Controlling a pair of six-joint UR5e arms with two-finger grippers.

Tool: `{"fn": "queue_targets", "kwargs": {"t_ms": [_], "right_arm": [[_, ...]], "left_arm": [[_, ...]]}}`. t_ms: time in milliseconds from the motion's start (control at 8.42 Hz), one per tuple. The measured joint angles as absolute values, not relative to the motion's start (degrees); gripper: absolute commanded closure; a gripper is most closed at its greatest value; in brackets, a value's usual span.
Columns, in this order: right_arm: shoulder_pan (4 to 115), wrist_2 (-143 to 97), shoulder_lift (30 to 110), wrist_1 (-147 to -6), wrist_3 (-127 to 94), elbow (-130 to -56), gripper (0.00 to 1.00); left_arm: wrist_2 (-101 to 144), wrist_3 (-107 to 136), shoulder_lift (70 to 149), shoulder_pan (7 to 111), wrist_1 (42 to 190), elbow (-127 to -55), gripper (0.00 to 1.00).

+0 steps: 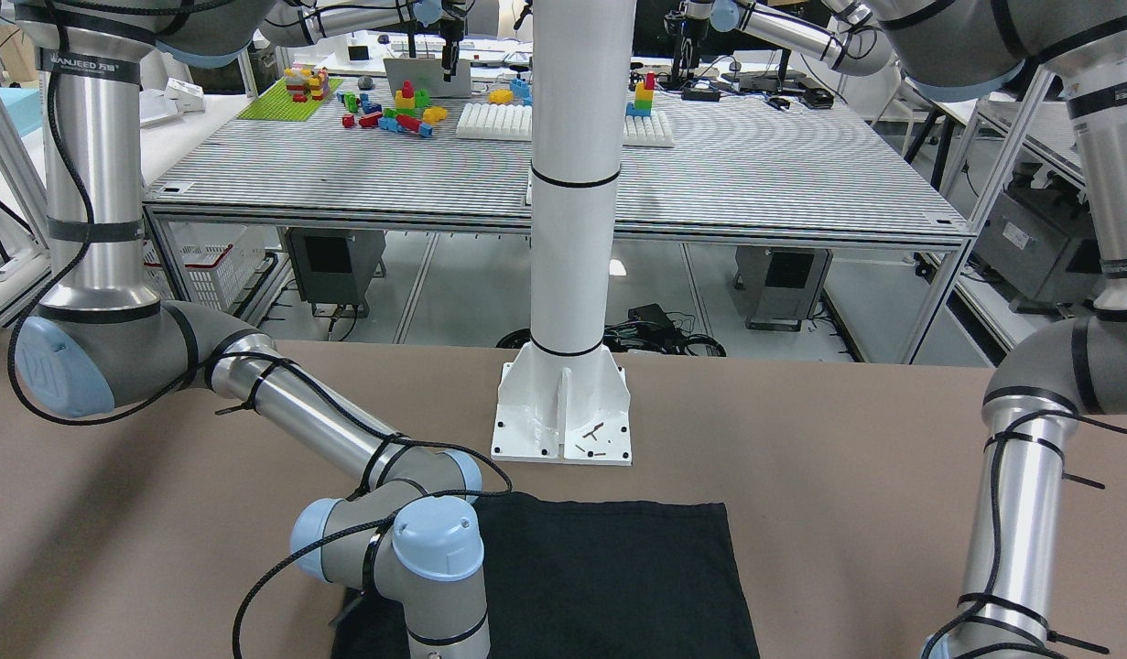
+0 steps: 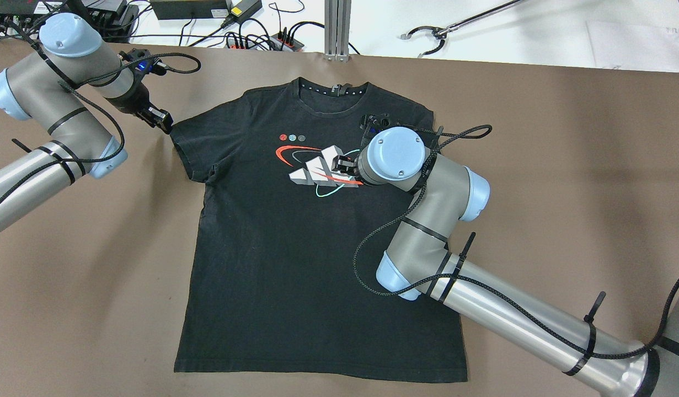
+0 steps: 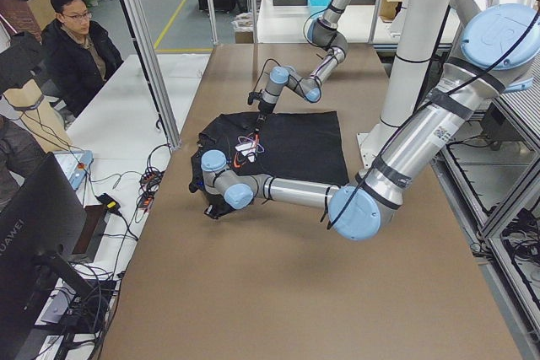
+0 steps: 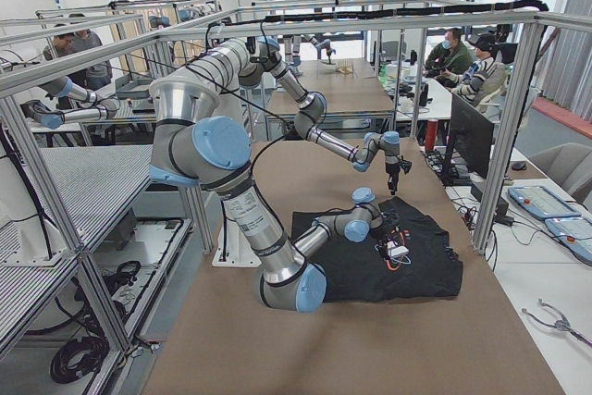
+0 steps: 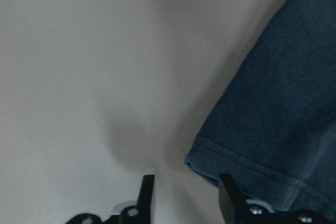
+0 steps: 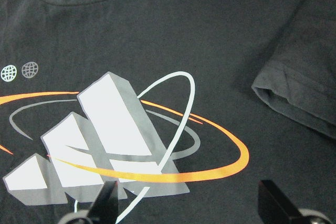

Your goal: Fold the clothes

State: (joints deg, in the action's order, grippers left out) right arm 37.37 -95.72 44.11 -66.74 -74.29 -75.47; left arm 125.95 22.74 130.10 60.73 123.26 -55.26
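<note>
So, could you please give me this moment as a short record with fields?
garment: black T-shirt, spread flat, print up, collar away from the robot
surface: brown table
left tool: closing, at the sleeve hem, holding nothing
right tool: open, above the chest print, holding nothing
other sleeve: appears to lie turned in over the shirt's body
fold state: body not yet folded
</note>
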Motion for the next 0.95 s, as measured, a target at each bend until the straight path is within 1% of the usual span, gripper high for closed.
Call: {"fn": "queue_targets", "kwargs": {"t_ms": [357,475,594,713,951], "right_arm": [[37.4,-95.6,44.3,-66.7,-74.3,-75.4,0.06],[37.4,-95.6,44.4,-66.7,-74.3,-75.4,0.06],[37.4,-95.6,44.4,-66.7,-74.3,-75.4,0.06],[37.4,-95.5,44.5,-66.7,-74.3,-75.4,0.06],[37.4,-95.5,44.5,-66.7,-74.3,-75.4,0.06]], "left_arm": [[125.9,23.3,132.2,60.3,125.8,-50.7,0.53],[125.9,24.2,133.1,60.0,127.2,-49.2,0.69],[125.9,25.4,133.7,59.6,128.8,-47.8,0.97],[125.9,26.2,134.0,59.3,129.8,-47.0,1.00],[126.3,26.9,134.0,59.4,130.4,-47.0,1.00]]}}
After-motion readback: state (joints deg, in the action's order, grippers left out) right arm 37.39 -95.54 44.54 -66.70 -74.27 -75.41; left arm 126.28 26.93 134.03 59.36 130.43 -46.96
